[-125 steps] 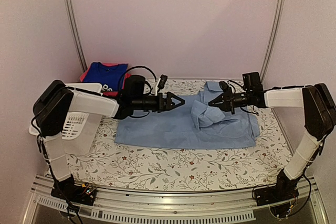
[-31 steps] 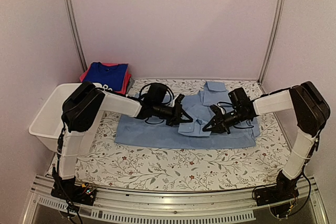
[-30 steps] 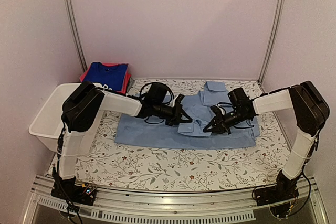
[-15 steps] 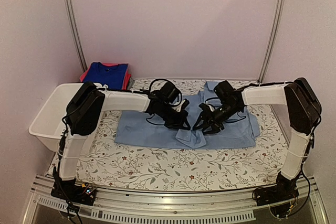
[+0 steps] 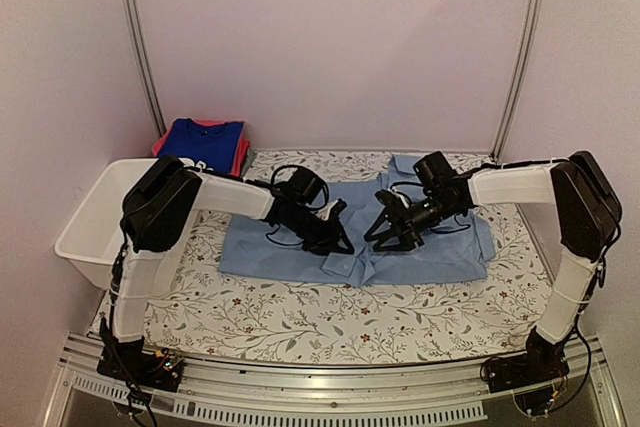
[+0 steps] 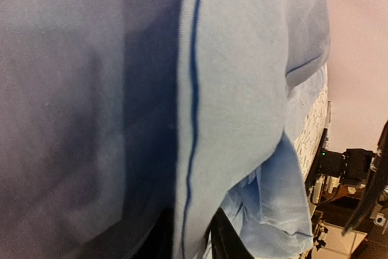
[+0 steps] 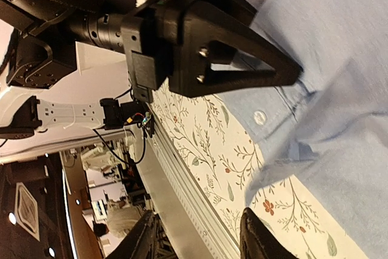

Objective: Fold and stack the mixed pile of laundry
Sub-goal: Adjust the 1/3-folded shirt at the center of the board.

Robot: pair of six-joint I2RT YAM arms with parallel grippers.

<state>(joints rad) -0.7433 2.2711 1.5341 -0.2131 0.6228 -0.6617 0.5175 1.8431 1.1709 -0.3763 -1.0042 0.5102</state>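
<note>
1. Across the middle of the table [image 5: 300, 317], the pale-blue shirt [image 5: 265, 252] lies spread wide from left to right, with its collar [image 5: 408, 164] at the far edge.
2. Its cloth is mostly flat. A folded, rumpled band runs down the centre, and its near end pokes past the straight near hem.
3. Up close, the shirt shows a darker blue seam line, soft creases and a strip with a small white button [image 7: 260, 116].
4. My left gripper [image 5: 343, 245] is down on the shirt just left of centre. A fold of the cloth runs between its fingers [image 6: 162, 242], which stand a little apart. I cannot tell whether they pinch it.
5. My right gripper [image 5: 383, 239] is just right of centre, facing the left one, with its tips near the cloth. Its fingers [image 7: 257, 238] stand well apart and have nothing between them.
6. At the far left corner, a blue top with white print [image 5: 205, 137] lies folded on a pink-red garment [image 5: 243, 155].
7. Nearer than that stack, at the table's left edge, stands a white basket [image 5: 100, 202].
</note>
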